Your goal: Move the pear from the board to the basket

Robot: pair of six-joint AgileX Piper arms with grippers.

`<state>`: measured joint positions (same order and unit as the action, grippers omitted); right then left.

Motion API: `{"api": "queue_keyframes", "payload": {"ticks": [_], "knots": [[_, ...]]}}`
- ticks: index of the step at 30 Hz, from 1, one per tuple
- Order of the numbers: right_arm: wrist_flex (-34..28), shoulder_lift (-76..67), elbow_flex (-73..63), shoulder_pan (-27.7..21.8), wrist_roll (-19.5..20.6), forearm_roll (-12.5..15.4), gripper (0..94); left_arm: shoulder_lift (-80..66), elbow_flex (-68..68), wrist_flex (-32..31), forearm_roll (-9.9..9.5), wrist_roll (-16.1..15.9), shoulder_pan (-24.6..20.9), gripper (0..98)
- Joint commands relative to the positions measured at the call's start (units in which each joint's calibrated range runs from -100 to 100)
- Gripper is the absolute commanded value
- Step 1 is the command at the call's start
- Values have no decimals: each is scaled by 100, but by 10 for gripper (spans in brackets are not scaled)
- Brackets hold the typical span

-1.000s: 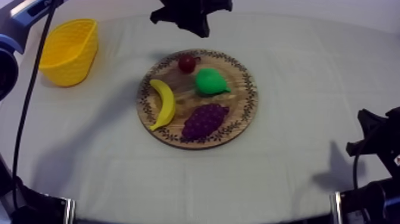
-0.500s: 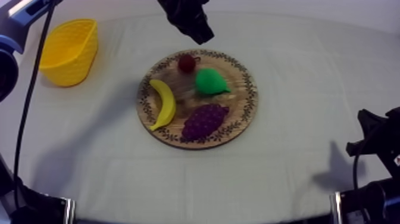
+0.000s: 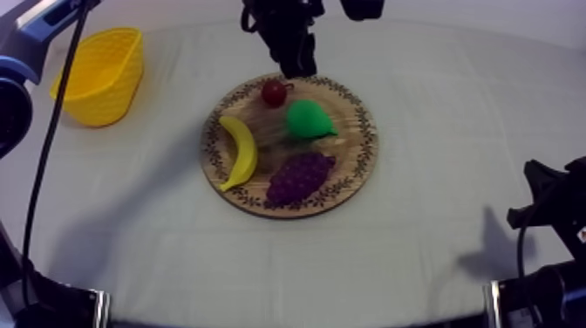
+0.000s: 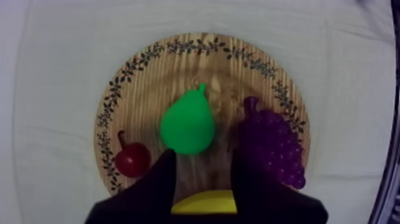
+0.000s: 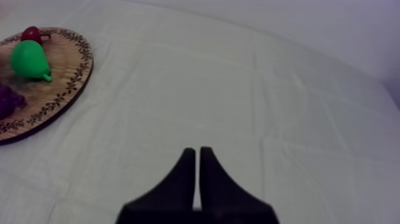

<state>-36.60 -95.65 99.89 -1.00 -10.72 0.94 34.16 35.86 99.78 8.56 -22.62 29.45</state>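
"Two pincers. Which one is closer to the pear (image 4: 187, 124)?"

"The left pincer (image 4: 203, 156). It hangs over the wooden board (image 4: 155, 83), fingers (image 4: 161, 179) spread, holding nothing. The pear lies on the board just ahead of the gap, fat end near, stem pointing away."

"And the right pincer (image 5: 197, 154)?"

"Pressed shut on nothing, far off over the counter (image 5: 268, 89). The yellow basket (image 3: 100, 74) sits on the left side."

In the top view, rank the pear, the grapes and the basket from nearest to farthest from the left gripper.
1. Pear, far side of the board, right by the left gripper.
2. Grapes, near edge of the board.
3. Basket, far off to the left.
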Motion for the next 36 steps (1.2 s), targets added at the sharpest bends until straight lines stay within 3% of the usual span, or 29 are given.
{"api": "queue_keyframes", "payload": {"ticks": [1, 13, 23, 36], "knots": [[-1, -2, 0, 0, 0, 1, 4, 4, -69, -3, -21, 120, 8, 534], [-1, -2, 0, 0, 0, 1, 4, 47, -379, -2, -202, 467, 115, 834], [-1, -2, 0, 0, 0, 1, 4, 860, -101, -2, -221, 491, 167, 915], [-1, -2, 0, 0, 0, 1, 4, 2260, 924, -2, -193, 562, 61, 940]]}}
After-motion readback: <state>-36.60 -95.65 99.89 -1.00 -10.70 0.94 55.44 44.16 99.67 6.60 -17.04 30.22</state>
